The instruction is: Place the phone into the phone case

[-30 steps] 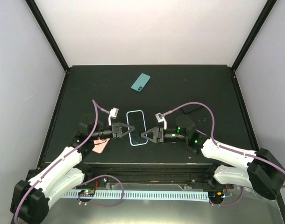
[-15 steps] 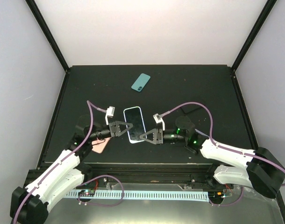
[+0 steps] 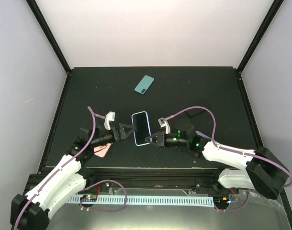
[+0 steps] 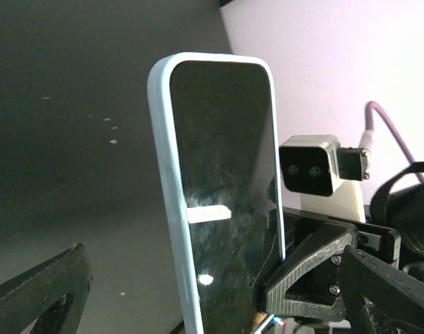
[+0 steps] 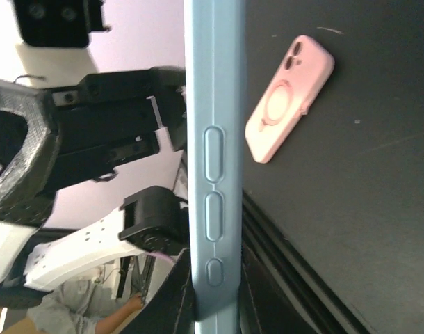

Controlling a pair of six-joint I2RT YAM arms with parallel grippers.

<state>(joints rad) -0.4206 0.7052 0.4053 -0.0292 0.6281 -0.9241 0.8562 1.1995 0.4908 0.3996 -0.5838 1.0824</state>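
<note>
Left tool (image 3: 132, 131) spread, just beside the light blue-rimmed phone (image 3: 141, 127). Right tool (image 3: 148, 139) pinches that phone on edge, off the worktop (image 3: 208, 91). Teal phone (image 3: 144, 84) lies flat at the rear. Phone case lies by the left arm. Judged step: handling a non-task phone. Next: set it down, reach the teal phone.

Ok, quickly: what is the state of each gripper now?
Left gripper: open, gripping nothing.
Right gripper: closed on the blue-rimmed phone.

White arms (image 3: 64, 172), black joints (image 3: 268, 173), purple cables (image 3: 199, 107)
</note>
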